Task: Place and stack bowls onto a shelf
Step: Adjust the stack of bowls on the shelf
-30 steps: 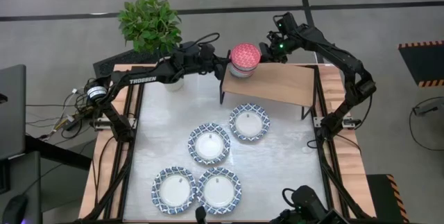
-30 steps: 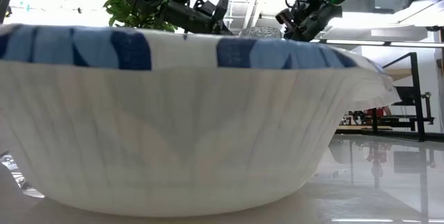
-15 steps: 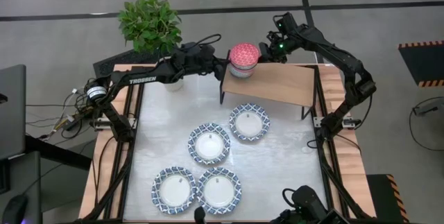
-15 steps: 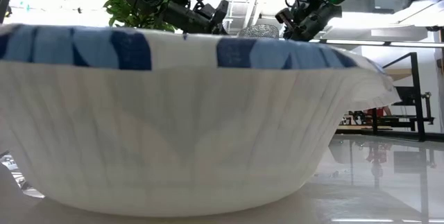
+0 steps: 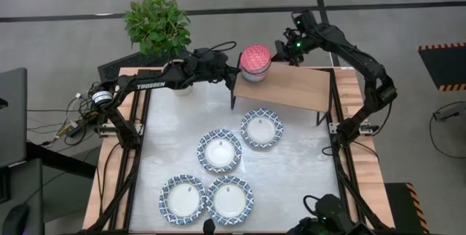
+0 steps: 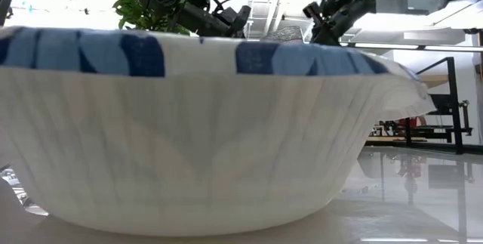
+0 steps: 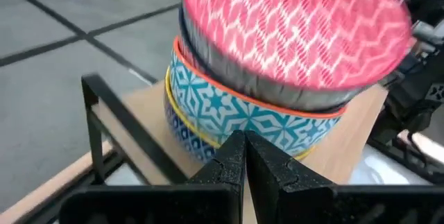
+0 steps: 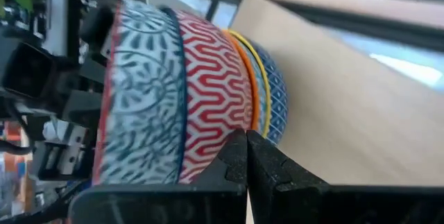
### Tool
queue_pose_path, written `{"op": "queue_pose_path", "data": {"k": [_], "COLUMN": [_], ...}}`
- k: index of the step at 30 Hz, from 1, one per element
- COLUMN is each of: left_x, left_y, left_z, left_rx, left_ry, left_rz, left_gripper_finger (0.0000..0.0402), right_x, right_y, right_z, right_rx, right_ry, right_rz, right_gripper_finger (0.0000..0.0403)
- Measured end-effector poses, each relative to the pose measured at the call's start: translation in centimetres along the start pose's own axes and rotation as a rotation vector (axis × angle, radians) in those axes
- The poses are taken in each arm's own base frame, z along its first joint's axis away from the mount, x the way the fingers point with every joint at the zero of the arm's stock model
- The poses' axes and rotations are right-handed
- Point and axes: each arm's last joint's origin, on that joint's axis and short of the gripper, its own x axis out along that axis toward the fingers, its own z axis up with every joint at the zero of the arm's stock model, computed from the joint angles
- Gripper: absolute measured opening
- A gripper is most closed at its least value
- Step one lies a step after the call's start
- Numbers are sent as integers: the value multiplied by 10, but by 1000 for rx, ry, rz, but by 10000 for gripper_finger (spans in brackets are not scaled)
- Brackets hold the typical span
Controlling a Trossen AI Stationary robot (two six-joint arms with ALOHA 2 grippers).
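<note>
Flanking stack of small bowls (image 5: 255, 62) on shelf (image 5: 291, 88): left gripper (image 5: 231, 71), right gripper (image 5: 279, 50), fingers closed, empty; four blue-and-white bowls (image 5: 221, 150) on worktop (image 5: 306, 169).

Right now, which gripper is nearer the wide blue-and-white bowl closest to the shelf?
Left, though only slightly. The left gripper is shut beside the stack of small bowls at the shelf's left end. The right gripper is shut to the right of the stack, farther from that blue-and-white bowl.

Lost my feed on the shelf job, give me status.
Both hands shut, left hand and right hand flanking the stack of small patterned bowls on the wooden shelf. Four blue-and-white shallow bowls still on the table. Nothing blocking.
</note>
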Motion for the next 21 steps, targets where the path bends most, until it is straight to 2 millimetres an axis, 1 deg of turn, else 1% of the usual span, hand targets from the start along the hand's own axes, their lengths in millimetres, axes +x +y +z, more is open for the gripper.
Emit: {"op": "queue_pose_path", "data": {"k": [3, 5, 9, 14, 21], "left_x": [-5, -8, -7, -7, -6], "left_y": [-4, -4, -2, -3, -2], "left_z": [11, 17, 14, 15, 13], "left_rx": [7, 4, -1, 0, 7], "left_ry": [-80, -114, -97, -106, -87], "left_rz": [-20, -25, -18, -21, -18], "left_gripper_finger": [0, 0, 0, 0, 0], "right_x": [-11, -14, -14, -13, -4], "right_y": [3, 3, 3, 5, 6], "right_z": [1, 1, -1, -1, -2], "right_rx": [-10, -9, -8, -25, -28], "right_ry": [-33, -40, -33, -37, -13], "right_rz": [3, 3, -6, 2, -2], "right_gripper_finger": [17, 17, 17, 17, 17]}}
